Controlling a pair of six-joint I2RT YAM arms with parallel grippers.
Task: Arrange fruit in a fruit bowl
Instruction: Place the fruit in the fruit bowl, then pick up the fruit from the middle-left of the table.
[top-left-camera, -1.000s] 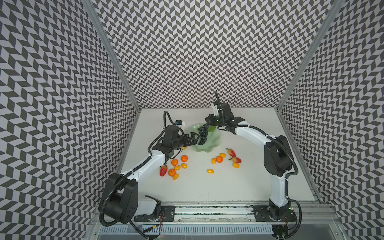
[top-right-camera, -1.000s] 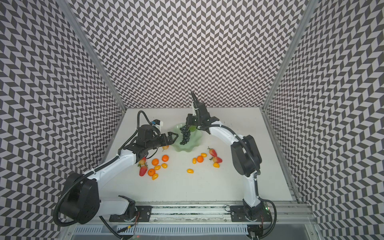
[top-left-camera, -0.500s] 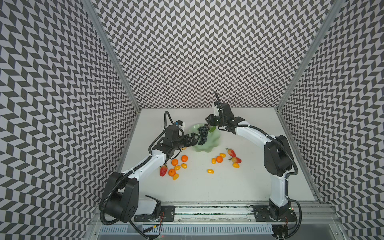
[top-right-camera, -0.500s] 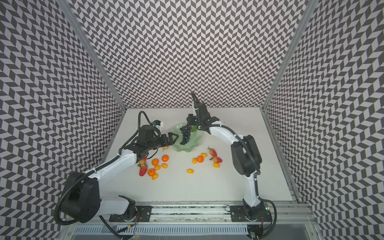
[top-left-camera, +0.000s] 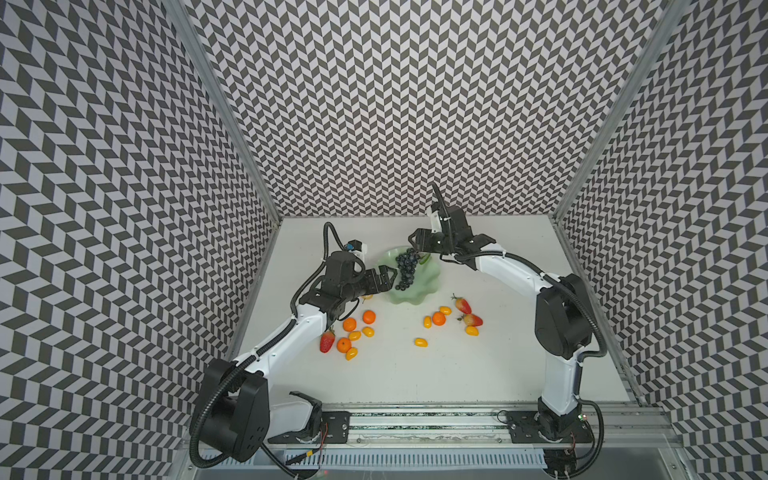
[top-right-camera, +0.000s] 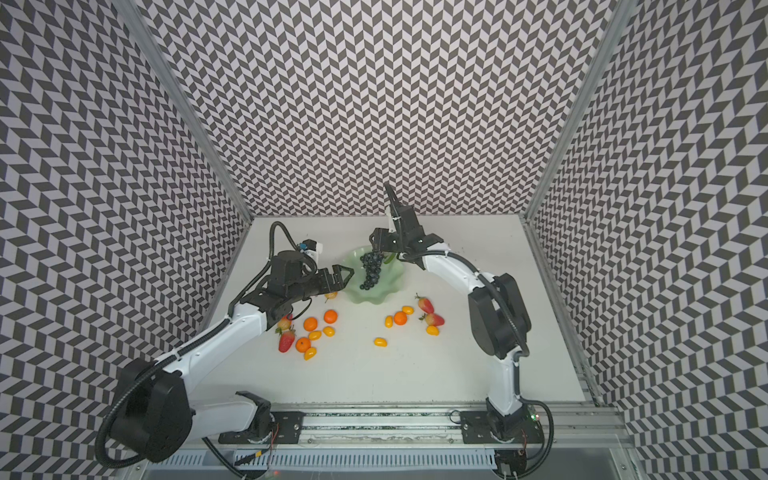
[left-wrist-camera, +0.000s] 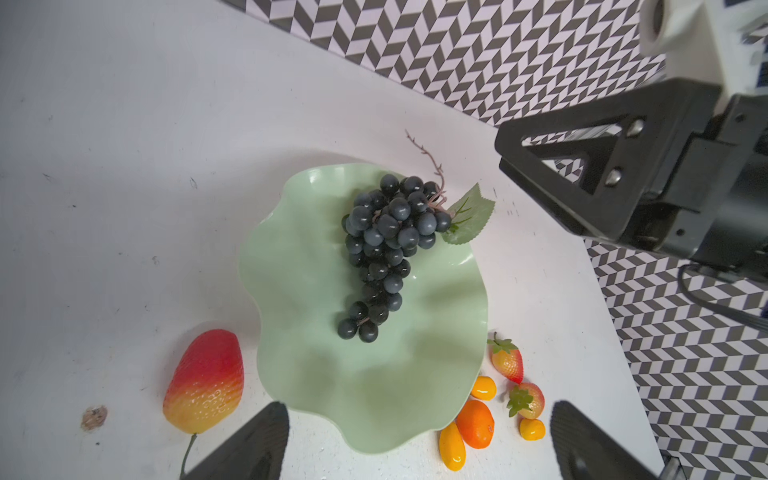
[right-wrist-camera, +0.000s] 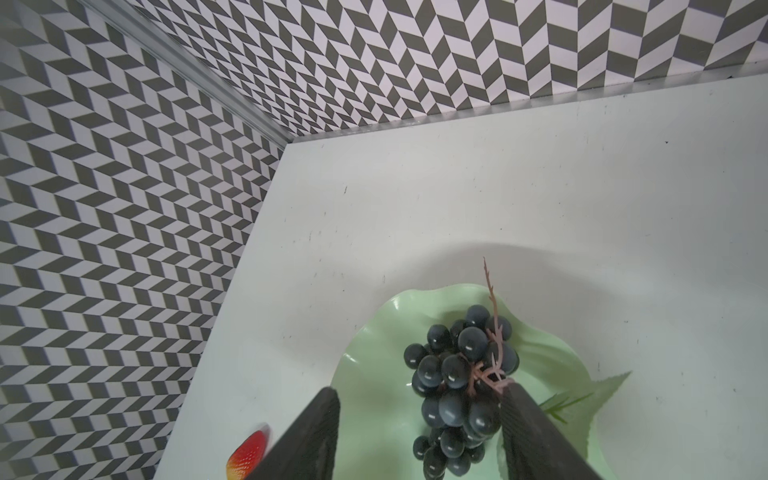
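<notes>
Plainly both spread: left fingers (left-wrist-camera: 253, 444) at the fruit bowl (left-wrist-camera: 374, 395) rim, right fingers (right-wrist-camera: 307, 440) straddling the grape bunch (right-wrist-camera: 457, 374).

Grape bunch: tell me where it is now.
In both top views the grape bunch lies in the fruit bowl, back-centre on the table, its stem end beneath the right claw.
</notes>
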